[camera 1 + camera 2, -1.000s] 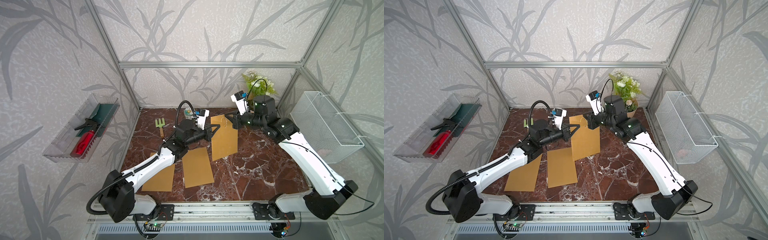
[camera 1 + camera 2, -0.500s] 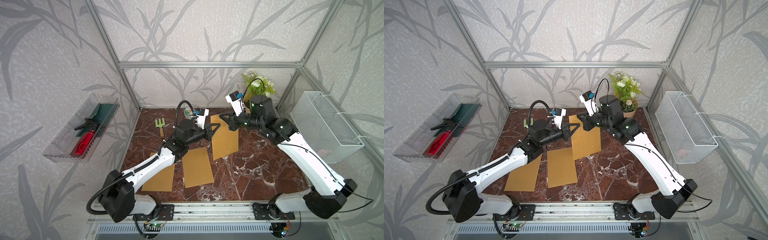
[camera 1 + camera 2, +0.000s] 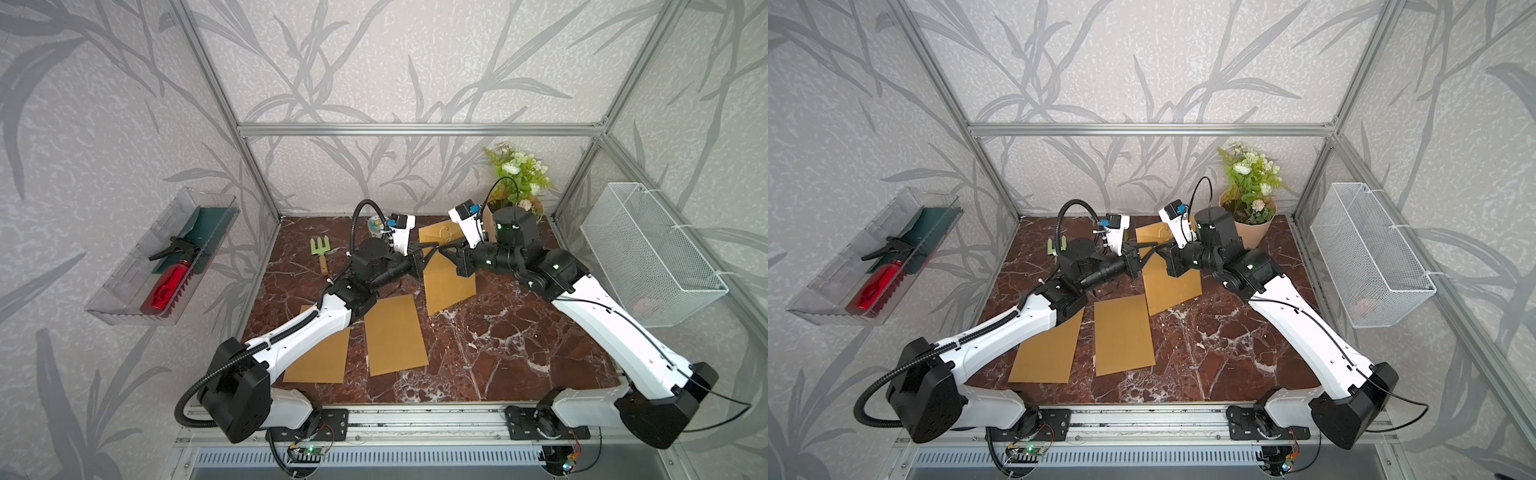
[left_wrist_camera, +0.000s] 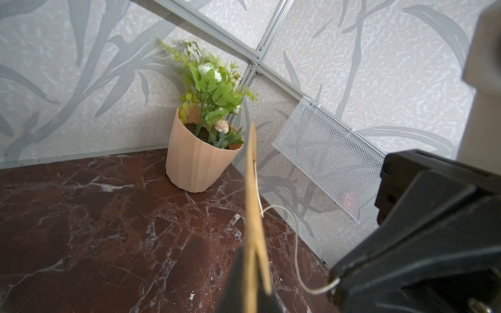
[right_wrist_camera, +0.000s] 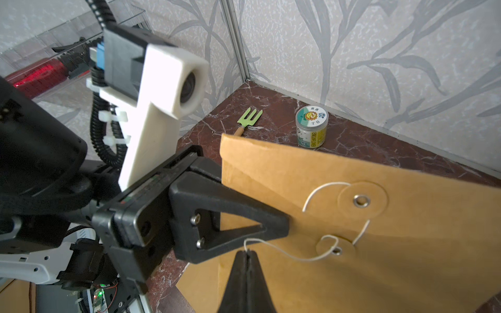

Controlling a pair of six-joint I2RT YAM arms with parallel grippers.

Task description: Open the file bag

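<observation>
Frankly, in both top views I can't make out either grip. The right wrist view shows my left gripper [image 5: 282, 230] clamped on the bag [image 5: 366, 176], which is tilted up at the back of the table [image 3: 498, 332], and my right gripper [image 5: 247, 257] pinching its string [image 5: 284, 256].

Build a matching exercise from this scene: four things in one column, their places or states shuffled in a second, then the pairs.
Things
1. left gripper
2. right gripper
3. garden hand fork
4. red spray bottle

Places or states
A. shut on the white string
B. lying in the clear wall tray
C. shut on the edge of the raised file bag
D. lying flat on the marble table, back left

Pairs: 1-C, 2-A, 3-D, 4-B
</observation>
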